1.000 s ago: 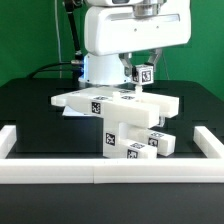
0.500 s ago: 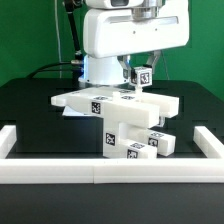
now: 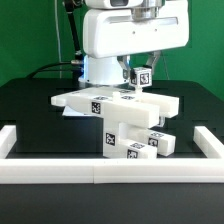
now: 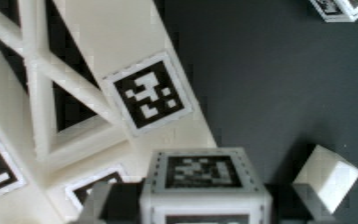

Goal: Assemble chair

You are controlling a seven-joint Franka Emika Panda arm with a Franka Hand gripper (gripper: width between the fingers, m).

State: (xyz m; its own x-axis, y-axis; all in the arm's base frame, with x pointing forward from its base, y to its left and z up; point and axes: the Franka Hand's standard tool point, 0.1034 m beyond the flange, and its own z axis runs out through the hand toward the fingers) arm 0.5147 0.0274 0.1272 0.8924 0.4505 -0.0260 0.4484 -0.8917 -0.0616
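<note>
One cube (image 3: 144, 73) gripped in the hand (image 3: 141, 82), near the slab (image 3: 100, 100).
A misaligned push could jam it, or topple the leg blocks (image 3: 128, 140) stacked underneath on the desk (image 3: 30, 110).

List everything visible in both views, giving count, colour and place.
chair pieces: several, white with black-and-white tags, piled at the table's centre; exact number hard to tell.
small block: one, white, tagged, held above the pile.
border rails: white, along the table's near edge and both sides.
table: one, black, under everything.
backdrop: green, behind the table.
robot arm: one, white, above the pile.
gripper: one, dark fingers closed on the small block.
</note>
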